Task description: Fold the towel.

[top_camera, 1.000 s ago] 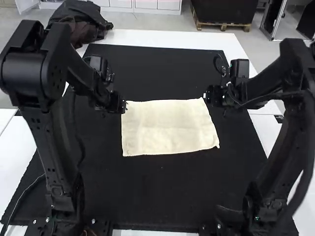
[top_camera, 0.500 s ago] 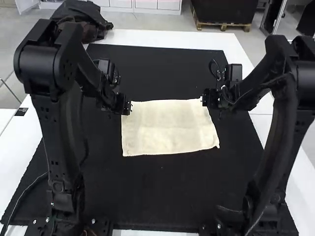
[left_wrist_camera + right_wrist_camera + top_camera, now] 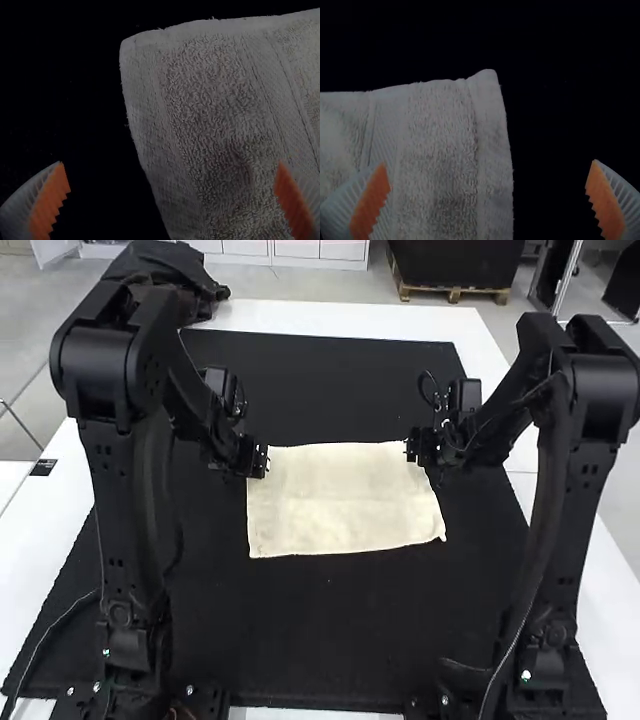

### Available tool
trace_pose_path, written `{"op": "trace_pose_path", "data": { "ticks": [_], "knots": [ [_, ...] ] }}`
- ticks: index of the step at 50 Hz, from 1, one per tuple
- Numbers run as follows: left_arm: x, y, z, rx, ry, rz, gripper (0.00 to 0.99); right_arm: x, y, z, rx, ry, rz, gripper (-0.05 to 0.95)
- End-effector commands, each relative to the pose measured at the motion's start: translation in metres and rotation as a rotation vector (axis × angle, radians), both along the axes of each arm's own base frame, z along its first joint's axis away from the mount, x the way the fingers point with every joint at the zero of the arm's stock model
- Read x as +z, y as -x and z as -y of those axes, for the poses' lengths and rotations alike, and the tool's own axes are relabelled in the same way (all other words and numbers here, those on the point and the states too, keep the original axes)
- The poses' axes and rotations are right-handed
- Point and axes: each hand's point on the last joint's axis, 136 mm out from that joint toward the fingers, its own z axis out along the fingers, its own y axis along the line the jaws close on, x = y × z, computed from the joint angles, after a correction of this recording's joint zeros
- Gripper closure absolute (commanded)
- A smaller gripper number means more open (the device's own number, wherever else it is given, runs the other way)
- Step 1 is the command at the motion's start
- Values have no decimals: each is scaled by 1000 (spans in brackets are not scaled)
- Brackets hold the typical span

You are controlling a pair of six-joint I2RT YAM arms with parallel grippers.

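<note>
left gripper (image 3: 260,462): wide open, nothing in its grip, right at the towel's far left corner; one orange pad (image 3: 49,202) is over bare mat, the other over cloth
right gripper (image 3: 410,447): also wide open and empty, up at the far right corner, straddling that side edge pretty much the same way
towel (image 3: 340,500): cream, spread out flat, lying between the two grippers and running back from them toward the arm bases
mat (image 3: 330,640): black, under the towel and both grippers
tips on cloth: can't tell if they're touching, tbh
</note>
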Motion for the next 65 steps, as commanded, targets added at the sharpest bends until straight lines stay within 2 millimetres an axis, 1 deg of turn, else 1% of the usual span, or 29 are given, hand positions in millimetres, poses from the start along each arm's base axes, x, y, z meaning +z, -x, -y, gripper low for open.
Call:
{"op": "trace_pose_path", "data": {
  "ticks": [1, 18, 32, 45, 49, 53, 54, 57, 58, 59, 60, 62, 63, 64, 65],
  "knots": [
    [7, -11, -5, 5, -11, 32, 39, 4, -14, -3, 2, 5, 27, -7],
    [5, -14, -7, 9, -12, 39, 38, -16, -22, -2, 1, 16, -1, -7],
    [-2, -14, -9, 16, -30, 27, 39, -26, -26, -2, 6, 27, -14, -7],
    [-6, -13, -14, 27, -59, 19, 46, -44, -20, -2, 12, 37, -71, -7],
    [-7, -13, -15, 29, -67, 16, 80, -46, -19, -2, 12, 37, -77, -7],
    [-8, -12, -15, 27, -74, 14, 84, -48, -16, -5, 25, 42, -86, -7],
    [-8, -12, -15, 27, -75, 14, 110, -49, -16, -6, 29, 46, -90, -2],
    [-9, -11, -17, 30, -90, 11, 241, -51, -13, -10, 46, 57, -97, 133],
    [-10, -10, -18, 30, -92, 8, 313, -51, -13, -11, 53, 61, -97, 216],
    [-12, -9, -18, 29, -93, -3, 439, -52, -12, -12, 54, 61, -99, 359],
    [-14, -7, -18, 29, -94, -11, 546, -52, -12, -12, 56, 59, -99, 485],
    [-16, -5, -18, 31, -97, -20, 756, -52, -11, -13, 61, 57, -99, 782],
    [-17, -5, -21, 41, -108, -21, 908, -52, -11, -14, 66, 58, -100, 933],
    [-18, -4, -21, 40, -109, -22, 952, -52, -11, -14, 66, 58, -100, 921],
    [-18, -4, -21, 42, -112, -22, 970, -53, -10, -14, 64, 56, -102, 923]
  ]
}}
